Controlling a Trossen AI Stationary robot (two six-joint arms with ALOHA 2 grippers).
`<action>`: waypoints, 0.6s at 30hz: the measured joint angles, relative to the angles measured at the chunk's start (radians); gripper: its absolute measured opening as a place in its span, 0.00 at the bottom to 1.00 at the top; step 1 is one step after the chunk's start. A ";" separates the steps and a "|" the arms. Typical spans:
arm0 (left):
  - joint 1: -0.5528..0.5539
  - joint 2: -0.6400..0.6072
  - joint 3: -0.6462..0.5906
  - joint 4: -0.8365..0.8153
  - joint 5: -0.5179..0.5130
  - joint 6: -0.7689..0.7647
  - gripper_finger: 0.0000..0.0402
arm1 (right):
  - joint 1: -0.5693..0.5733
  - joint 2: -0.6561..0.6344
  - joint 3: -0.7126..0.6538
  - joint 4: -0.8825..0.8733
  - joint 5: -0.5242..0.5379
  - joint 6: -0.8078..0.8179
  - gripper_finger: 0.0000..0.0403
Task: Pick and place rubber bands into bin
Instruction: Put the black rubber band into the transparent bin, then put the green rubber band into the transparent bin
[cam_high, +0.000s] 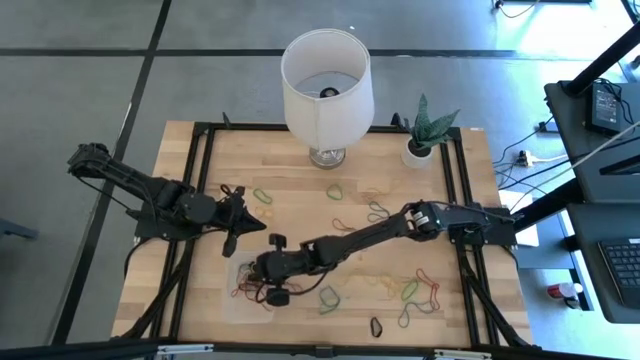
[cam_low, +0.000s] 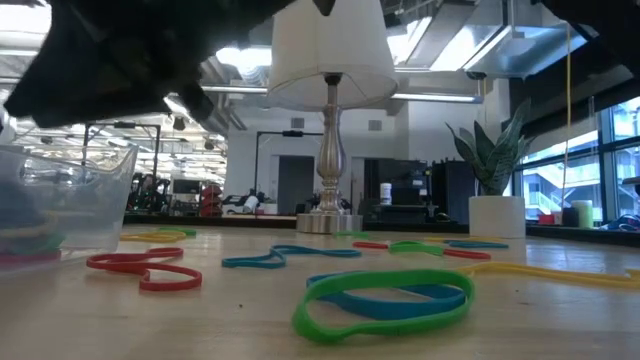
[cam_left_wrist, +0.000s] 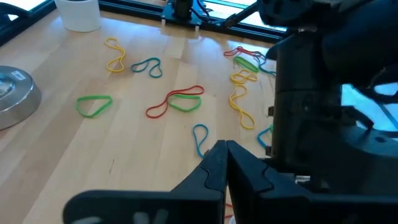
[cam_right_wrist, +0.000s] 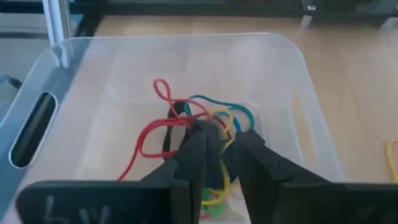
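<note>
The clear bin (cam_high: 243, 298) sits near the table's near-left corner and shows as a see-through wall in the low view (cam_low: 70, 190). A tangle of red, teal, yellow, green and black rubber bands (cam_right_wrist: 186, 118) lies in it. My right gripper (cam_right_wrist: 222, 152) reaches across the table and hangs open over that tangle (cam_high: 268, 283). My left gripper (cam_high: 235, 222) waits shut, left of the middle and beyond the bin (cam_left_wrist: 225, 152). Loose bands lie flat on the wood: green (cam_high: 329, 297), blue (cam_high: 376, 326), yellow and red. My right gripper points down into the bin with its fingers on either side of the heap of bands (cam_right_wrist: 214, 121). I cannot tell whether its fingertips touch the bands.
A white-shaded lamp (cam_high: 327, 80) and a potted plant (cam_high: 420, 150) stand at the far edge. The lamp's metal base (cam_left_wrist: 12, 93) is near the middle of the far edge. My right arm (cam_high: 380, 232) lies slantwise across the table's middle. Black frame rails (cam_high: 195, 200) run along the table's sides.
</note>
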 joint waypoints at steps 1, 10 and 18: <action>0.000 0.000 0.000 0.000 0.000 0.000 0.01 | 0.000 0.000 0.016 -0.015 0.000 -0.003 0.24; 0.000 0.000 0.000 0.000 -0.001 0.002 0.01 | 0.010 0.000 0.166 -0.295 0.011 -0.034 0.18; 0.000 0.000 0.000 -0.008 -0.002 0.002 0.01 | 0.044 -0.037 0.132 -0.476 0.072 0.054 0.04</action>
